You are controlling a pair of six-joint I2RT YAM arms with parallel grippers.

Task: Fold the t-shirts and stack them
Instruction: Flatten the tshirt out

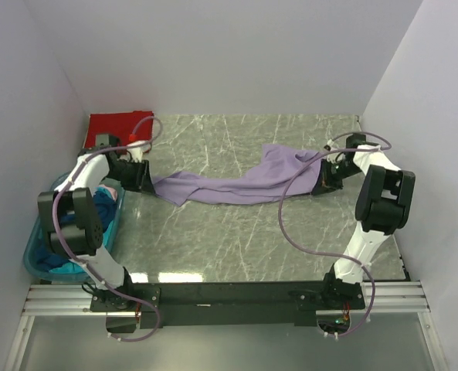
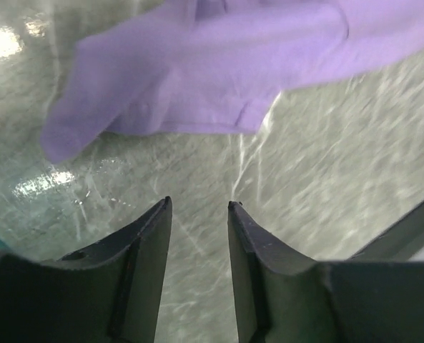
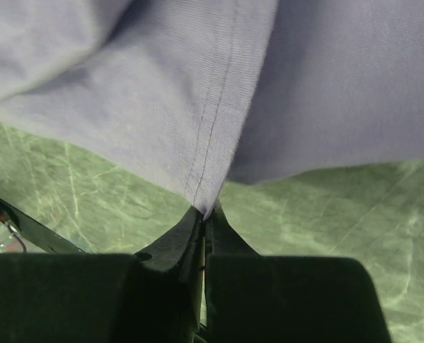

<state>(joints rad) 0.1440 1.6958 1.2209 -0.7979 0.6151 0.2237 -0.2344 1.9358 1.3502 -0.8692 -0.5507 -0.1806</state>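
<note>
A light purple t-shirt lies stretched in a long crumpled band across the middle of the marble table. My right gripper is shut on its seamed edge at the band's right end, lifting the cloth a little. My left gripper stands open over bare table, just short of the shirt's left end, nothing between its fingers. A folded red t-shirt lies at the back left. More t-shirts, dark blue and pink, sit bunched in the tub.
A translucent teal plastic tub stands at the left edge beside the left arm. White walls close the table on three sides. Purple cables loop from both arms over the table.
</note>
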